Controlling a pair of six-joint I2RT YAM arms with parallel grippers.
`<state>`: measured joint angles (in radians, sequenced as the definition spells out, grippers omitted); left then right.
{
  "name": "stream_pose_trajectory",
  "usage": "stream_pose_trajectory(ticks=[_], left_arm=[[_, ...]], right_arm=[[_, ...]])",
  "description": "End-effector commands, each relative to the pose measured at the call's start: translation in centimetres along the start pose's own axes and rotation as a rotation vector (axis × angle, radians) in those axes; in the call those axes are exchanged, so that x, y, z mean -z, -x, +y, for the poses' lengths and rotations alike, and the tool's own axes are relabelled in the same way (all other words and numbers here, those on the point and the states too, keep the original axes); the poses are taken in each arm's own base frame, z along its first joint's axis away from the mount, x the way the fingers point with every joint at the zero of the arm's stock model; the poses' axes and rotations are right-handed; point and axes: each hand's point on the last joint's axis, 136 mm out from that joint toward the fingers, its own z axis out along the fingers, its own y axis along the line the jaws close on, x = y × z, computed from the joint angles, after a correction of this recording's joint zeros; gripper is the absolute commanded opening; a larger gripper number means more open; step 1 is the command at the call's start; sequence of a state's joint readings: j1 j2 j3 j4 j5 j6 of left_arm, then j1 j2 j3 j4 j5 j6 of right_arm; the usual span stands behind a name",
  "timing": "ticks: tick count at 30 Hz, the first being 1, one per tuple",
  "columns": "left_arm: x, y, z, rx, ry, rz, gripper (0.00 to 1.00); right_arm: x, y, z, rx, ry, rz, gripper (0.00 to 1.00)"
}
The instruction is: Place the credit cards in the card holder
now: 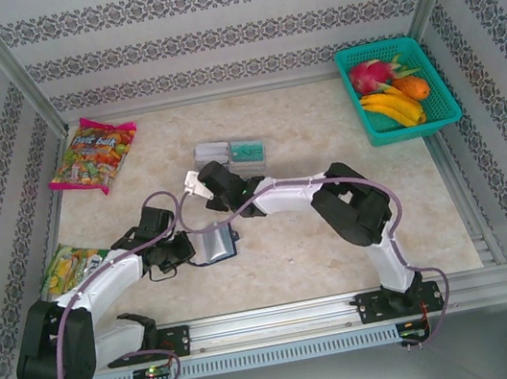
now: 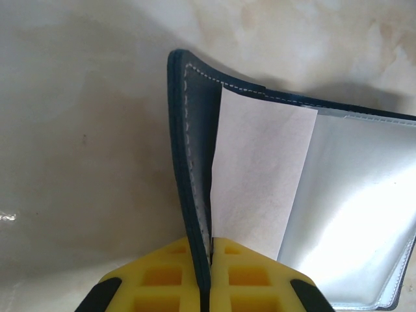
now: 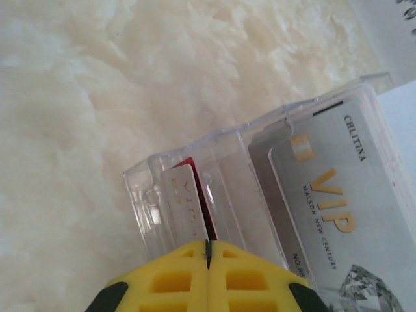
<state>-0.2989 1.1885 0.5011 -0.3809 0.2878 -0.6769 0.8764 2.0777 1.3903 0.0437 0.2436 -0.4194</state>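
Note:
The card holder is a dark navy wallet standing open, its grey inside and a white sheet showing. My left gripper is shut on its upright navy flap. From above, the card holder sits mid-table beside the left gripper. My right gripper is shut on the edge of a white credit card with a red back, held over a clear tray. A grey VIP card lies in the tray. From above, the right gripper is at the tray's near-left corner, and a teal card lies at the tray's right end.
A candy bag lies at the back left and a snack bag at the left edge. A teal basket of fruit stands at the back right. Patterned walls enclose the table on three sides.

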Motion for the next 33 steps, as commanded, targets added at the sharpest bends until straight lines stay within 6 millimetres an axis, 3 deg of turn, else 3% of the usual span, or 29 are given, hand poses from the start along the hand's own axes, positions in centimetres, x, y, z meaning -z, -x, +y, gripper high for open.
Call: stream_pose_trajectory(ticks=[1, 7, 21, 33], left_arm=[[-0.5, -0.7, 0.7, 0.007, 0.010, 0.024, 0.00], [-0.8, -0.8, 0.8, 0.010, 0.008, 0.029, 0.00], [-0.8, -0.8, 0.7, 0.011, 0.003, 0.030, 0.00], [-0.7, -0.7, 0.5, 0.008, -0.002, 0.029, 0.00]], right_arm=[[1.3, 0.4, -0.5, -0.085, 0.094, 0.010, 0.00], [1.1, 0.2, -0.6, -0.116, 0.160, 0.043, 0.00], [1.7, 2.0, -1.9, -0.178, 0.200, 0.025, 0.00], [2.4, 2.4, -2.4, -0.322, 0.305, 0.006, 0.00]])
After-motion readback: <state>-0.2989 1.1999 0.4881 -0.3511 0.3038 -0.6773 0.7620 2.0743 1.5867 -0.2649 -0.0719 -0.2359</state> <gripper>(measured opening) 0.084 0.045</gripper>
